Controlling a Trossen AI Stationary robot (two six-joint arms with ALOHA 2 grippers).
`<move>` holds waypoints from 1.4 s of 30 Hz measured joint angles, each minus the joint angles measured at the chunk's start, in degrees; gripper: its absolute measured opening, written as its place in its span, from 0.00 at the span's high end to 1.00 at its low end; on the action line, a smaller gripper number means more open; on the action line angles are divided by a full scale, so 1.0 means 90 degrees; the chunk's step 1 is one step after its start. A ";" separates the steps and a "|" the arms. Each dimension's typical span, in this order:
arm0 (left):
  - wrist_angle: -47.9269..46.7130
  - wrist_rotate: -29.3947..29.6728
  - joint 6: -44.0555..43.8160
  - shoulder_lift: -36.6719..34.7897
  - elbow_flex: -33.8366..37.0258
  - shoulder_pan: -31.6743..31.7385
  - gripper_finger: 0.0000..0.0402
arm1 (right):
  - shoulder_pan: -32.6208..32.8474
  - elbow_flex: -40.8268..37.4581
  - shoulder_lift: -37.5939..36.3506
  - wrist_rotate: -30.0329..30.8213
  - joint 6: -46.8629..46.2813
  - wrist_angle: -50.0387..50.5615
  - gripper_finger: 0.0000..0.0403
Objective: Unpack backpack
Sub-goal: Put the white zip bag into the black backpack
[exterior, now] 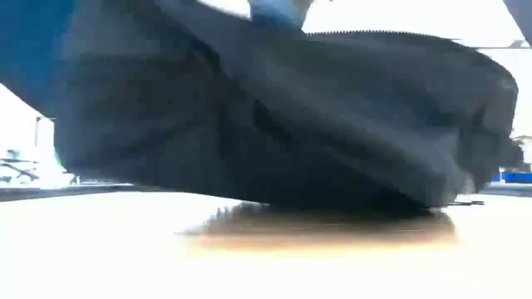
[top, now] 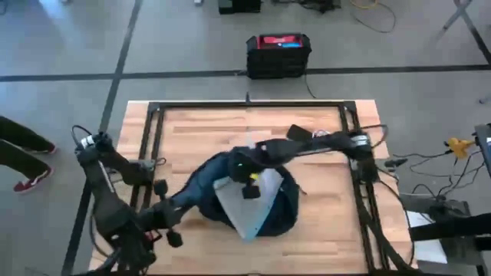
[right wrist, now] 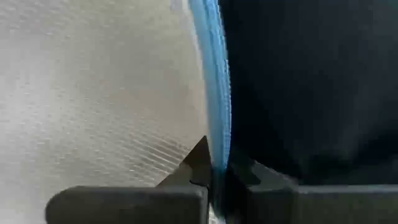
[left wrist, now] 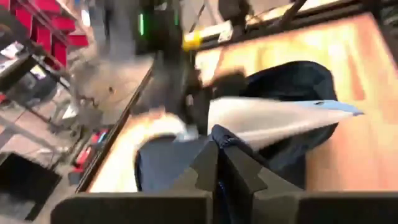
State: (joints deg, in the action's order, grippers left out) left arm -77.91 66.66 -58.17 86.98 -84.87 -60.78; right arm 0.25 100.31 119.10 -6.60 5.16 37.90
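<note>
While sitting mid-table, the one backpack [top: 261,201] is being pinched from one side: left gripper [left wrist: 219,163] is clamping its near navy edge, right gripper [right wrist: 216,171] is clamping the blue zipper edge of a pale mesh pouch. Risk, judged: right gripper is pulling the pouch from the bag, so fabric could slip out. Beyond the backpack, one black box [top: 278,54].

A grey floor [top: 69,46] crossed by dark lines is seen around the wooden worktop [top: 192,126]. A black box [top: 278,55] with a red top is set beyond it, and cables [top: 437,165] are strewn alongside.
</note>
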 joint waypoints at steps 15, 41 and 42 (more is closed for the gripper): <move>0.0533 0.0109 -0.1217 0.0129 0.1052 -0.0308 1.00 | -0.0256 0.0005 0.0470 0.1609 -0.1833 0.0118 1.00; 0.0505 0.0889 -0.1778 -0.0189 0.1583 -0.0241 1.00 | 0.0187 0.0032 0.0703 0.2677 -0.1596 -0.0071 0.60; 0.0491 0.0932 -0.1787 -0.0197 0.1635 -0.0232 1.00 | 0.0118 0.0032 0.0613 0.2763 -0.1593 -0.0027 0.57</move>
State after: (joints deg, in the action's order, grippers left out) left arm -73.50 75.05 -74.25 85.21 -70.16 -62.87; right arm 1.31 100.60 124.61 18.27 -9.18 37.65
